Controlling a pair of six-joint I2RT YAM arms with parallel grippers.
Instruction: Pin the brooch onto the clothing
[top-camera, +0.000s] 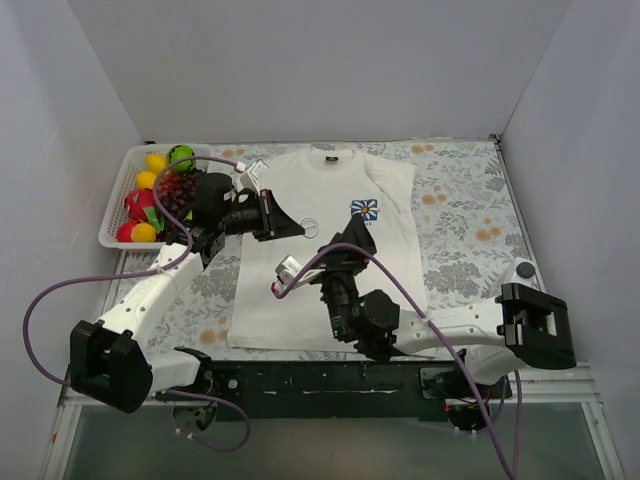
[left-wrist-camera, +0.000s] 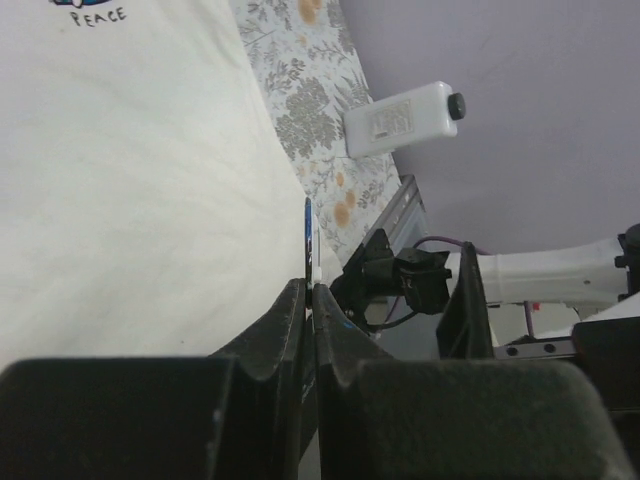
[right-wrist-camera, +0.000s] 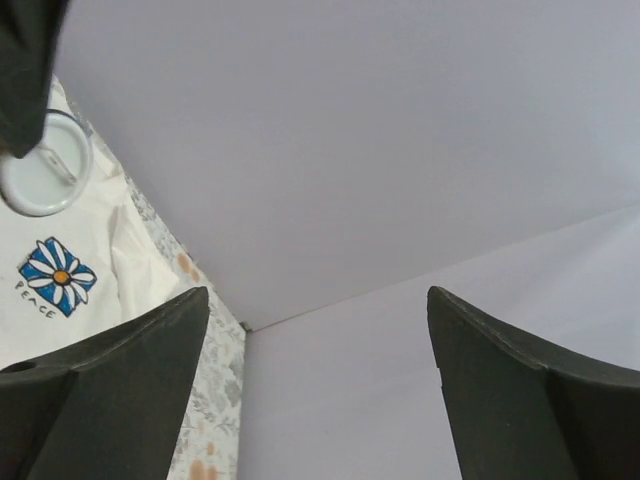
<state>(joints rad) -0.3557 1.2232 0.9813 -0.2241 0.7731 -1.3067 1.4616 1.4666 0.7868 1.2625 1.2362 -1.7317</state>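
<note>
Pinched edge-on in the left end effector (left-wrist-camera: 310, 290), the brooch (left-wrist-camera: 310, 240) shows only a sliver; the shirt (left-wrist-camera: 130, 200) logo (left-wrist-camera: 97, 14) is cropped above.

Soft, even light falls from above. The top view is bright and sharp, with no hard glare. The shirt (top-camera: 268, 310) is nearly washed out, its folds faint, and the arms throw only pale, blurred shadows on it. In the left wrist view, the left pincer (left-wrist-camera: 311, 290) at the shirt's edge is a dark, unfocused mass close to the lens. In the right wrist view the right pincer (right-wrist-camera: 318, 292) is likewise dark and soft-edged, while the shirt's logo (right-wrist-camera: 57, 276) is crisp.
</note>
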